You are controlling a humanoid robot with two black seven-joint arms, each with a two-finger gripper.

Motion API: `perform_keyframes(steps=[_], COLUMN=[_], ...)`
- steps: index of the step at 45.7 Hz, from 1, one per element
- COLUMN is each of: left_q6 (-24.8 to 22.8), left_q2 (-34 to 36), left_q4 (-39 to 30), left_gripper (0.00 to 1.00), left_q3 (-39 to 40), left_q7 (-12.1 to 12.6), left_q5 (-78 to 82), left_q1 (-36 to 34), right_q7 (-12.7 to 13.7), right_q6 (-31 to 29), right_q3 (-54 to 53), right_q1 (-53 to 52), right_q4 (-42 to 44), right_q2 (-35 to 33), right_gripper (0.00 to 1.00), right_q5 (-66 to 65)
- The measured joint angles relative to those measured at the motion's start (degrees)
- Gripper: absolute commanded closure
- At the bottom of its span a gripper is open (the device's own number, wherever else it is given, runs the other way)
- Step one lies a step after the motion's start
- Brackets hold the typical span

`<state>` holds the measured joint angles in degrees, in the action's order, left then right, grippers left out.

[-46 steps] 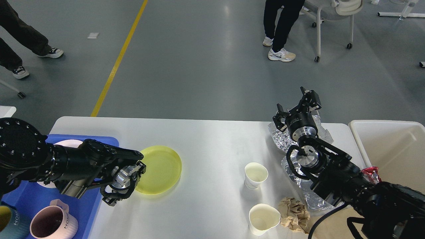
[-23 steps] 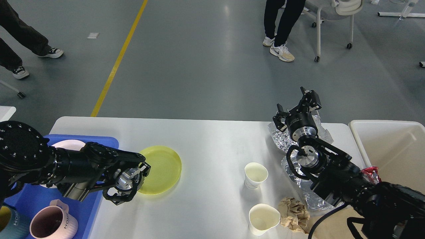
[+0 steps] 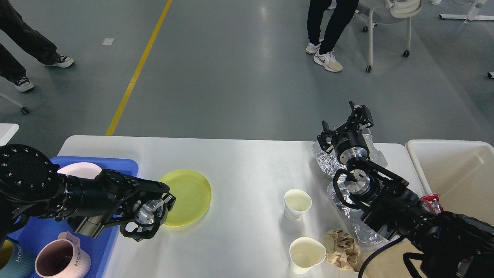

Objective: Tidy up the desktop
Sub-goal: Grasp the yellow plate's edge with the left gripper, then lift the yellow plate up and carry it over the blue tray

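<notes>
Head view. The desktop (image 3: 247, 162), white and glossy, filled the lower half of the frame, with grey floor beyond its far edge.

Left gripper (image 3: 166, 200) sat low at the near-left rim of a yellow plate (image 3: 189, 195); seen dark and end-on, so I could not tell whether its fingers were spread or closed, nor whether they touched the plate. The plate lay flat on the desktop, just right of a blue tray (image 3: 119, 166).

In the tray: a pale pink plate (image 3: 79, 170) at the far end, partly behind the left arm; a pink mug (image 3: 61, 262) at the near end; a teal mug (image 3: 9, 258) beside it, cut by the frame edge.

Right gripper (image 3: 345, 125) was raised at the far right of the desktop, fingers spread apart, nothing between them. Crumpled foil (image 3: 328, 160) lay under and beside the right arm.

Two white paper cups stood upright right of centre: the far cup (image 3: 297, 204) and the near cup (image 3: 307, 255), apart from one another. A crumpled brown paper wad (image 3: 343, 249) touched the near cup's right side.

An off-white bin (image 3: 455, 170) stood off the desktop's right end. A red wrapper scrap (image 3: 431, 201) showed beside the right arm, near the bin.
</notes>
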<state>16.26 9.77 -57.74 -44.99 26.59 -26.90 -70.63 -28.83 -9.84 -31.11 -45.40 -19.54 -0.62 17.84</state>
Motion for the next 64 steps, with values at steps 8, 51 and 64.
perform_keyframes(steps=[8,51,64], left_q6=[-0.05,-0.61,-3.29], left_q2=[0.0,0.14,4.55], left_q4=[0.0,-1.04,-7.41], left_gripper=[0.76,1.0,1.0], left_q3=[0.0,-0.12,-0.2], left_q7=[-0.29,0.93,2.96], left_q5=[0.01,1.06,1.57], left_q1=[0.0,-0.19,-8.2], right_q7=[0.0,0.0,0.0], right_q6=[0.0,0.0,0.0], right_q3=[0.0,0.0,0.0], right_q1=[0.0,0.02,0.02], right_q4=[-0.01,0.03,0.03], right_q2=[0.0,0.0,0.0], right_gripper=[0.0,0.0,0.0], right_q5=[-0.01,0.02,0.01])
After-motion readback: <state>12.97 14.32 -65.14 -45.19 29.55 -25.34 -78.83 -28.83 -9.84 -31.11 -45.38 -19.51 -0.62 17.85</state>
